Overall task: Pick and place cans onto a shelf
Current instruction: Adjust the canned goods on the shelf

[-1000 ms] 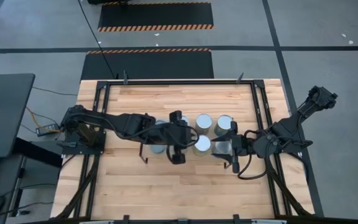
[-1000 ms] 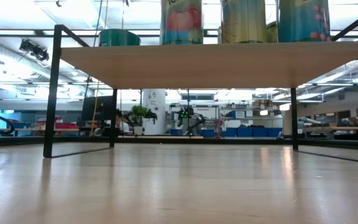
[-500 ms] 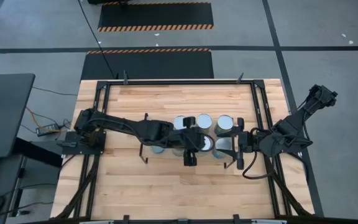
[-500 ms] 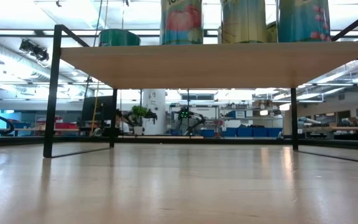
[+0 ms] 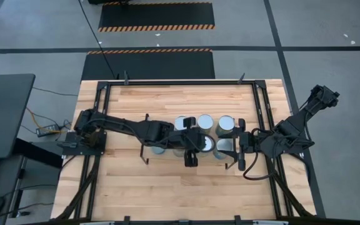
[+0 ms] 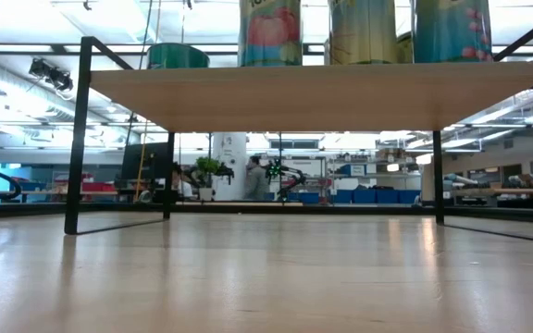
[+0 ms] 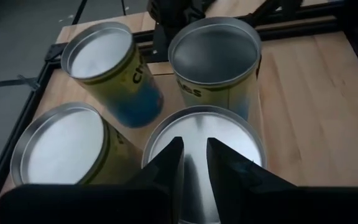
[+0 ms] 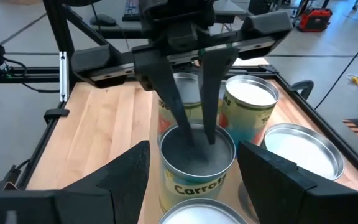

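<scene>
We log: left pincer (image 8: 194, 134) nearly clenched, tips on can (image 8: 197, 163) lid; low view shows only shelf (image 6: 313, 92); right pincer (image 5: 237, 153) spread, released.

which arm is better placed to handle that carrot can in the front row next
Left. Its hand is already over the carrot can, fingertips close together above its lid. The right hand sits farther off, open, at the shelf's right end.

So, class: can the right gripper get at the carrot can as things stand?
Probably not cleanly. The left gripper is down on the top of the carrot can, and another can sits between it and the open right gripper, blocking a straight approach.
</scene>
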